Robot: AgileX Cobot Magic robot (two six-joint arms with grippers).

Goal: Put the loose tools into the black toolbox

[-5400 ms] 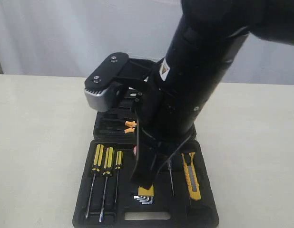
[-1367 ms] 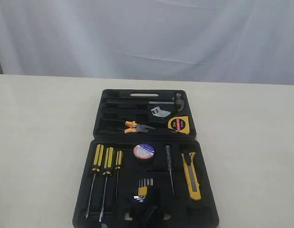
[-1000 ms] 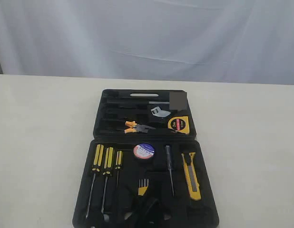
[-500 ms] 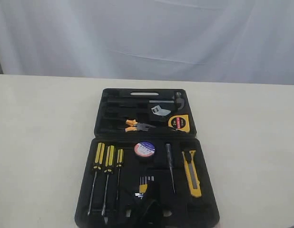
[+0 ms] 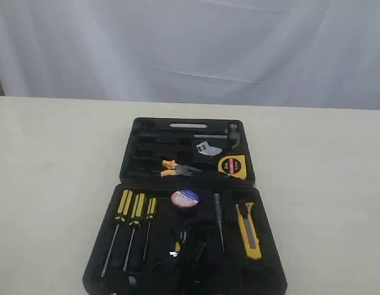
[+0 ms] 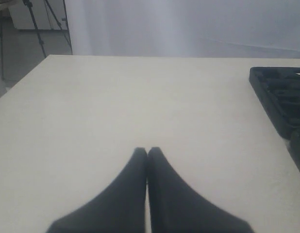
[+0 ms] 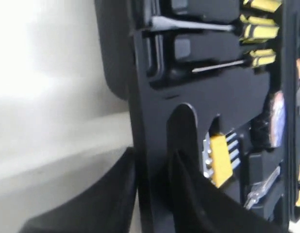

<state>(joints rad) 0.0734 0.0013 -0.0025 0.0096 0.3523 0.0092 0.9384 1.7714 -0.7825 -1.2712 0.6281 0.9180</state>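
In the exterior view the black toolbox (image 5: 130,147) lies open on the table (image 5: 48,160), one half toward 12 o'clock and the other toward 6. In the 12 o'clock half the orange-and-black-handled pliers (image 5: 178,167) sit near the hinge. The round yellow tape measure (image 5: 232,166) is at their 3 o'clock, and a hammer (image 5: 230,132) and a silver wrench (image 5: 208,148) lie beyond them. In the 6 o'clock half the black tape roll (image 5: 185,198) sits by the hinge. The yellow-and-black utility knife (image 5: 249,230) lies at its 4 o'clock, and three yellow-and-black-handled screwdrivers (image 5: 133,209) fill the 9 o'clock side. A dark shape at the 6 o'clock rim is the right end effector (image 5: 181,258), too dim there to read.

The right wrist view shows what that one cannot. Its two fingers straddle the rim wall, one outside and one inside, clamped on the black plastic. Yellow-clipped hex keys (image 7: 220,158) lie just inside the wall.

Only the left wrist view shows the left end effector (image 6: 147,151). Its fingertips are together, gripping nothing, over bare table and well apart from a corner of the case.

The table is pale cream and matt. A white curtain (image 5: 190,49) hangs behind it. Past the table's corner the left wrist view shows a grey floor (image 6: 19,58) and thin dark tripod legs (image 6: 36,19).
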